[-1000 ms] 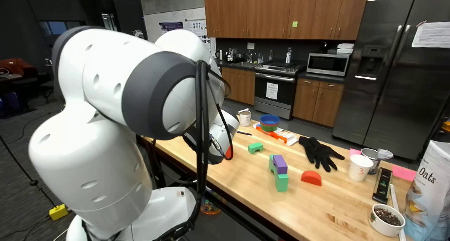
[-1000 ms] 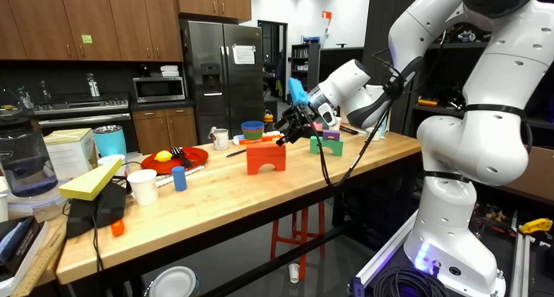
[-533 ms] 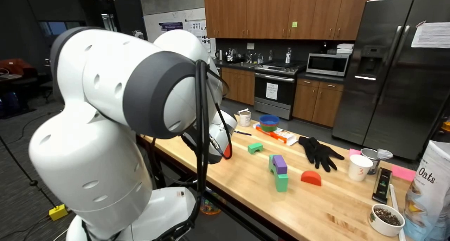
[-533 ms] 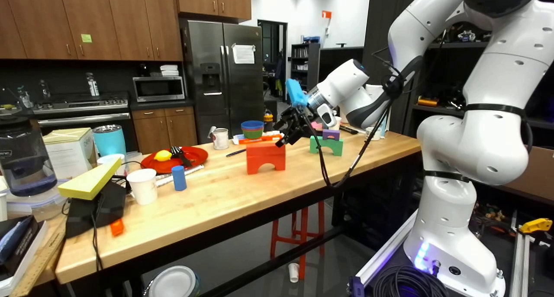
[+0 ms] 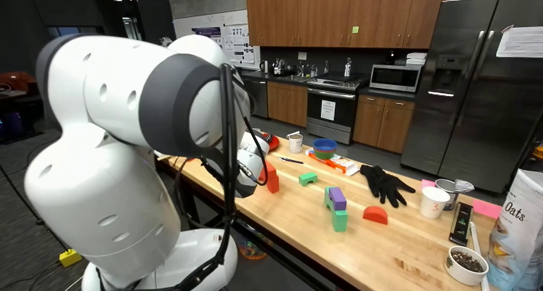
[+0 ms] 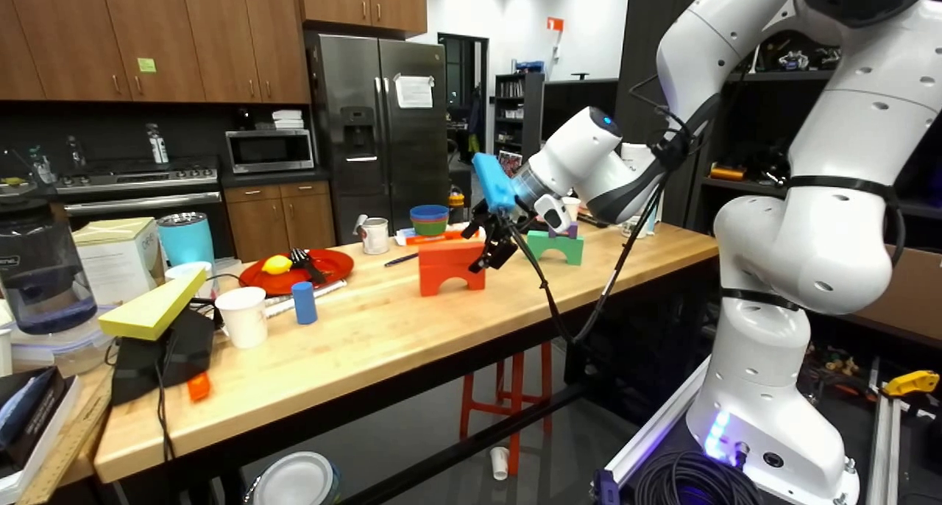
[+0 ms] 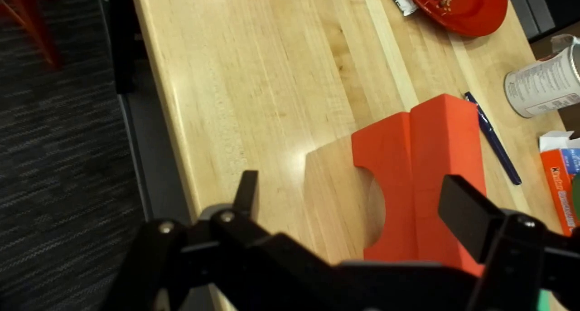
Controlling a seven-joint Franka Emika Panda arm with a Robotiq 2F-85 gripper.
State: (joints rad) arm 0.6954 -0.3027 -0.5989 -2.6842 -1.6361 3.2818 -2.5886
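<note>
Your gripper [image 7: 352, 204] is hanging over the bench [image 7: 272, 84] with its fingers standing wide apart, clamping nothing. One finger [image 7: 247, 195] is covering bare wood toward the long edge nearest the robot's base; its partner is overlapping the upper red block [image 7: 430, 179] in the wrist view (whether it is touching, you are not able to tell). That block is lying flat along the red arch [image 7: 398, 179], their ends nearly flush so that little is overhanging; the arch is standing on both feet with its opening facing that near edge, and its level top is presumably giving the block its steadiness. You are finding the pair set in from the near long edge, with a pen [image 7: 494, 141] lying between it and the far one. In both exterior views, a purple block [image 5: 338, 198] is riding on a green arch [image 5: 339, 221], likely balancing for the same reason. Near these, you are seeing a small green block [image 5: 308, 178] sitting low on the wood, and a red half-round [image 5: 375, 215] resting flat side down, a pose that is probably sparing it from rolling.
</note>
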